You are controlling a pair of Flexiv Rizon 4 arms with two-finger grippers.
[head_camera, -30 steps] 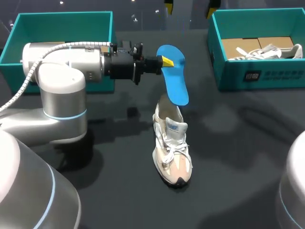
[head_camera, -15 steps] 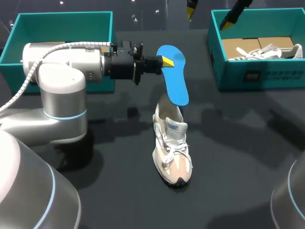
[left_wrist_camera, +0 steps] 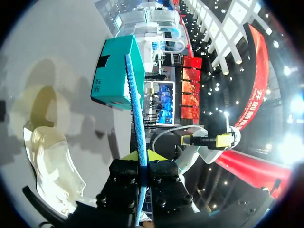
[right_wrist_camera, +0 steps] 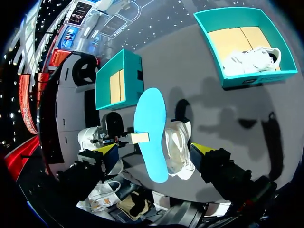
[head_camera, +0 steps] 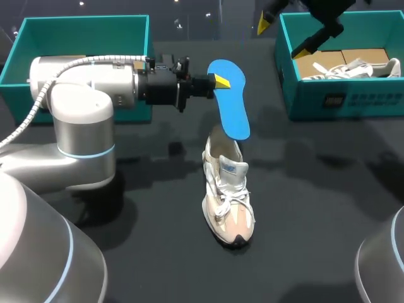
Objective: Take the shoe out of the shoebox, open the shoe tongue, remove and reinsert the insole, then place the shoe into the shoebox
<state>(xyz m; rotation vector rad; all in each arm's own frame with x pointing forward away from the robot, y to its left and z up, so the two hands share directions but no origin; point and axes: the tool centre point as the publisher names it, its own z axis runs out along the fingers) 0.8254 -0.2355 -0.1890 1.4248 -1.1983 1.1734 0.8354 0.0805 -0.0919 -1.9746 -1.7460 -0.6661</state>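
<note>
The blue foam insole [head_camera: 230,101], pinched in the left tool [head_camera: 218,80], hangs over the heel of the white-and-beige sneaker [head_camera: 228,196] on the dark desk [head_camera: 315,189]; whether they touch is unclear. The right tool [head_camera: 283,36], spread, hovers by the right-hand teal shoebox [head_camera: 328,95], its arm cut off.

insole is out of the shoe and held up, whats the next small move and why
Probably ease the left pincer down so the blue insole's lower end slips into the shoe. That pincer is shut on the insole, which hangs nearly over the shoe's heel opening. The right pincer is open, high and far off, so it cannot help yet.
</note>
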